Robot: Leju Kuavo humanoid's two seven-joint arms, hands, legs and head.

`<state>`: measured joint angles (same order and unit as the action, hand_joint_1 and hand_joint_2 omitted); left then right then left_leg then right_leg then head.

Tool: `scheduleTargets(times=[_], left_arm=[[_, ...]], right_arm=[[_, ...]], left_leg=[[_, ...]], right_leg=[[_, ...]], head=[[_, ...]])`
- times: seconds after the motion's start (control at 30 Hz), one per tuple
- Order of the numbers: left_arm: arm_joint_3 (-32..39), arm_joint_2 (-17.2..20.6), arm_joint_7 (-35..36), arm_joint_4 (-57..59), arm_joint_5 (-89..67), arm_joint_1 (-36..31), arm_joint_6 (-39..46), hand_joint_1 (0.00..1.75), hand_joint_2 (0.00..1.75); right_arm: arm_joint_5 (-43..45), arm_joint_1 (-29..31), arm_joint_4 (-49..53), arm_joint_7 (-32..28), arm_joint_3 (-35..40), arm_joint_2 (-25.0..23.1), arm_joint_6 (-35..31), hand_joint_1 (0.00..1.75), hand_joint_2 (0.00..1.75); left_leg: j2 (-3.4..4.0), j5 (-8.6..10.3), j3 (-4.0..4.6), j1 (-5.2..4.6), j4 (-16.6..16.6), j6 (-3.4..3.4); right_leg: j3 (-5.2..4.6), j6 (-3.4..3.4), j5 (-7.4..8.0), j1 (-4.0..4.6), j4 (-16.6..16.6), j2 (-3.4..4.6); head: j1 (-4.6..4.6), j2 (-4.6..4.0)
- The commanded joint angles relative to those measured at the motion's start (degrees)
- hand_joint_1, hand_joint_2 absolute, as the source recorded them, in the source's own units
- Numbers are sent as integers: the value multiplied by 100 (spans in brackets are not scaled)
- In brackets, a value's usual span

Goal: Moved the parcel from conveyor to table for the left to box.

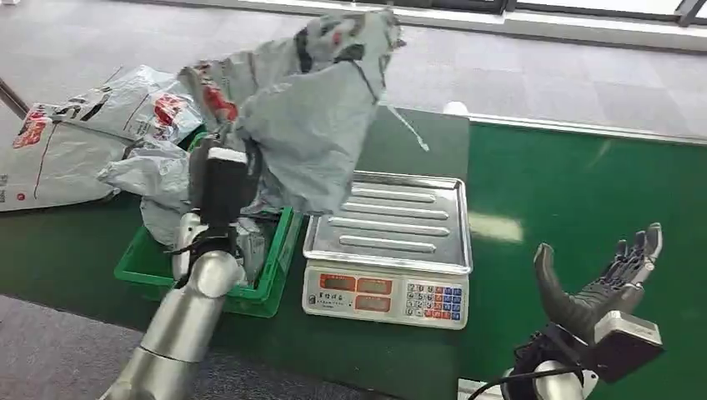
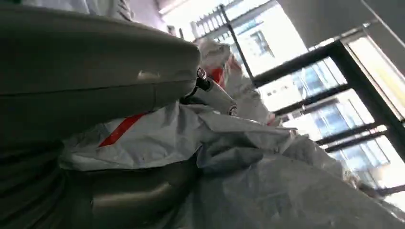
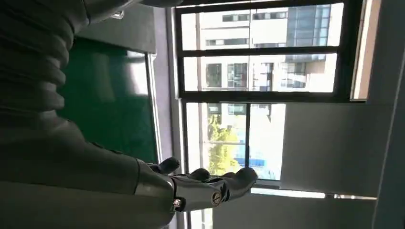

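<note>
Over the green crate, my left hand grips the grey parcel bunched and raised clear, right hand spread idle over the conveyor, so I'd lower slowly, keeping the loose tail off the scale.

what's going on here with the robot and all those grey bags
The robot's left hand holds a grey parcel bag up in the air, above the green crate and the edge of the scale. More grey bags lie beside and in the crate. The right hand is open and holds nothing, raised over the green conveyor. The scale's tray is bare.
</note>
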<state>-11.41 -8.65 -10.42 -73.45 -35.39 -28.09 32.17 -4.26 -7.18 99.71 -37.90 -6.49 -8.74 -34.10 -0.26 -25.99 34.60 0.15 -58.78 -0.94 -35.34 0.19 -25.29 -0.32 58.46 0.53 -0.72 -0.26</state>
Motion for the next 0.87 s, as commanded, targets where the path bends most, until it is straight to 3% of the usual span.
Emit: scheduleTargets(times=[0.03, 0.2, 0.23, 0.87], left_arm=[[1659, 430, -353, -870, 57, 710, 38, 175, 175], [1741, 460, -372, -898, 136, 893, 84, 175, 175], [1715, 461, -370, -881, 95, 935, 67, 0, 175], [1576, 476, 6, -666, -361, 1064, -245, 0, 175]], right_arm=[[19, 33, -95, 22, -165, 17, 60, 0, 175], [4, 81, -167, 29, -103, 17, 38, 0, 175], [-2, 80, -166, 26, -94, 12, 43, 0, 175], [-69, 124, -192, 146, -92, 84, 178, 0, 175]], left_leg=[[23, -1, -23, 3, 19, -4], [14, 1, -17, 3, 15, -6], [6, 1, -14, 2, 11, -7], [-7, 4, -11, 1, 10, -6]], right_leg=[[15, -4, 3, 5, -18, 15], [17, -8, -2, 3, -14, 7], [15, -8, -4, 2, -8, 0], [17, -8, -4, 2, -9, -14]], head=[[0, 0], [0, 0], [0, 0], [0, 0]])
